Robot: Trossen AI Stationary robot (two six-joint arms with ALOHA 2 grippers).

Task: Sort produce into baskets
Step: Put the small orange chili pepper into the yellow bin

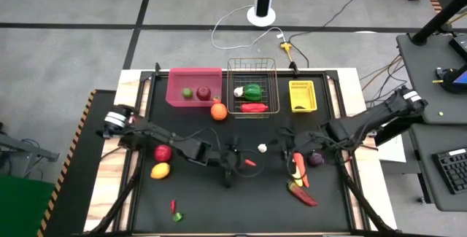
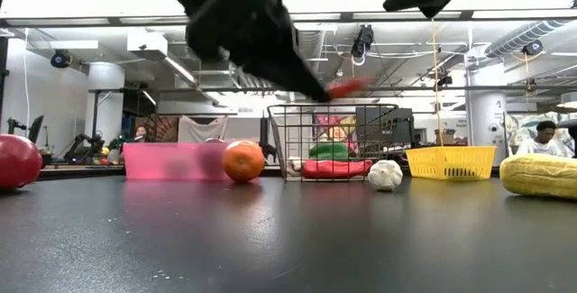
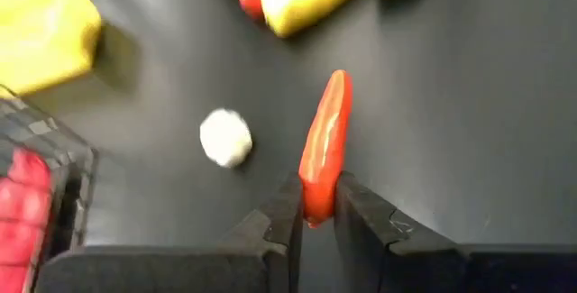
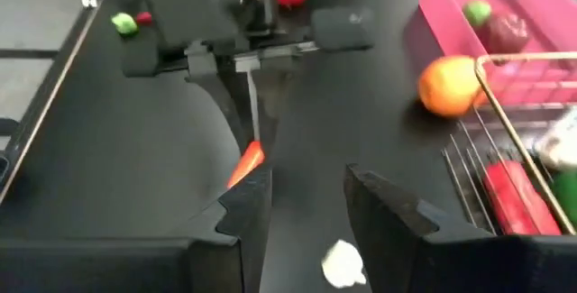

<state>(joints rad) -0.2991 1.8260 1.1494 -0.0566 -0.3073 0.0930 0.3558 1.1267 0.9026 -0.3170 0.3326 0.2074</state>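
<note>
From above, the left gripper (image 1: 244, 162) is pinching a small red chilli (image 1: 250, 162) near the middle of the black table (image 1: 219, 208). The right gripper (image 1: 286, 148) is waiting just beside it, with white garlic (image 1: 262, 148) lying between the two. Along the far edge are sitting the pink bin (image 1: 175, 95), the wire basket (image 1: 252, 69) and the yellow bin (image 1: 301, 95).

At table height, the chilli (image 2: 345, 86) is hanging clear of the surface in front of the wire basket (image 2: 334, 140), blurred and partly covered by the dark arm.

Past the left wrist, the two fingers (image 3: 279, 216) are squeezing the chilli's (image 3: 325, 144) blunt end while most of it is sticking out. It looks light, stiff and glossy, so it is probably prone to pivoting or slipping; a hold nearer its middle would seem steadier.

Past the right wrist, the right claw's fingers (image 4: 248, 207) are standing spread with nothing between them. Only the chilli's (image 4: 246, 162) tip is showing, and the basket's contents are cut off.
</note>
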